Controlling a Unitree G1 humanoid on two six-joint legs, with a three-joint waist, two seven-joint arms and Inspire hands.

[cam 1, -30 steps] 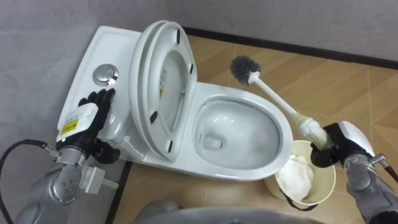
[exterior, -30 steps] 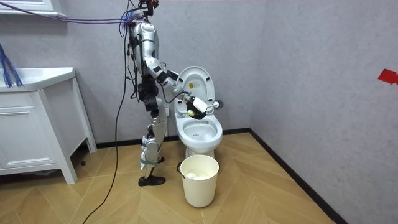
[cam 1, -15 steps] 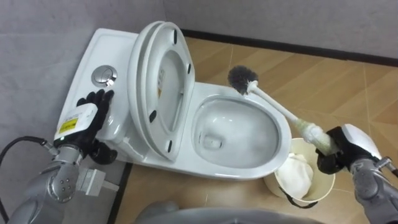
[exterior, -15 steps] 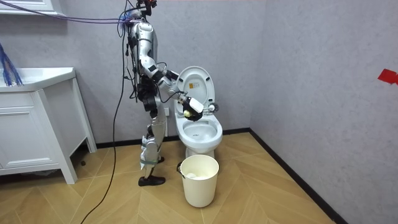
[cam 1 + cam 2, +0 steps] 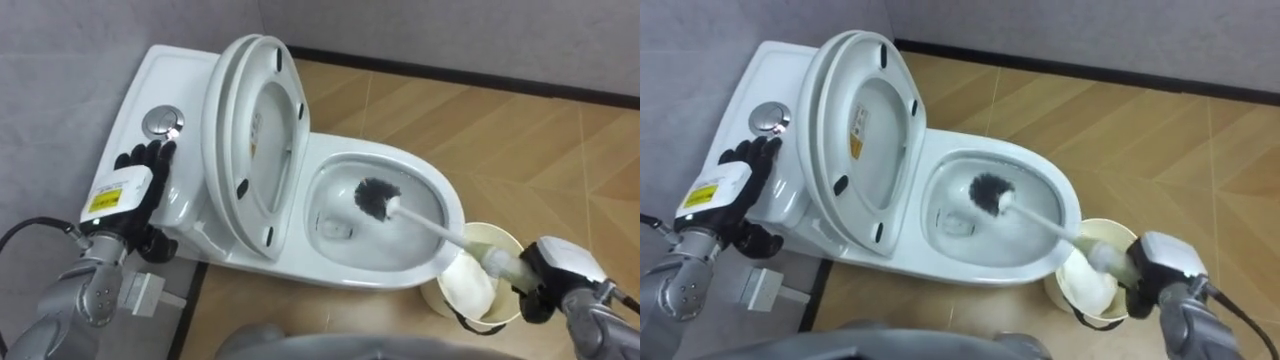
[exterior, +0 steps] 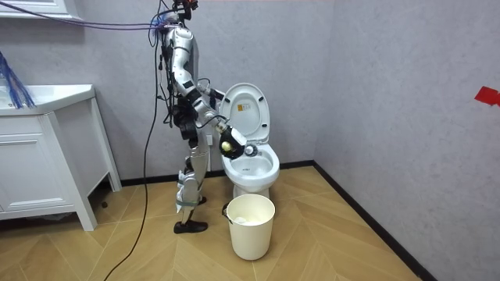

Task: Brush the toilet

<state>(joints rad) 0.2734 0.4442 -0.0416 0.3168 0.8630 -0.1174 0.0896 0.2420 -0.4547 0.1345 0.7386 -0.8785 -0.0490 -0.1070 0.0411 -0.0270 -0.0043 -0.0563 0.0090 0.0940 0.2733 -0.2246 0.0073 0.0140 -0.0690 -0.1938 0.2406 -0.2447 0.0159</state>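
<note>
White ceramic cistern (image 5: 170,75): left hand (image 5: 135,180) rests flat at its front edge beside the round chrome flush button (image 5: 157,122), fingers straight, holding nothing. Dark-bristled, white-handled toilet brush (image 5: 377,197): head inside the white toilet bowl (image 5: 345,158), handle crossing the right rim. Right hand (image 5: 548,280) curled round the handle, beside a cream plastic bucket (image 5: 497,240).

The glossy ceramic toilet (image 5: 300,262) is white, its round flush button (image 5: 158,123) silver. The wooden floor (image 5: 520,140) is tan in a herringbone pattern, the wall (image 5: 60,60) mottled grey. The long-handled toilet brush (image 5: 432,226) is white with dark grey bristles. The round plastic bucket (image 5: 492,229) looks cream, its contents perhaps off-white.
</note>
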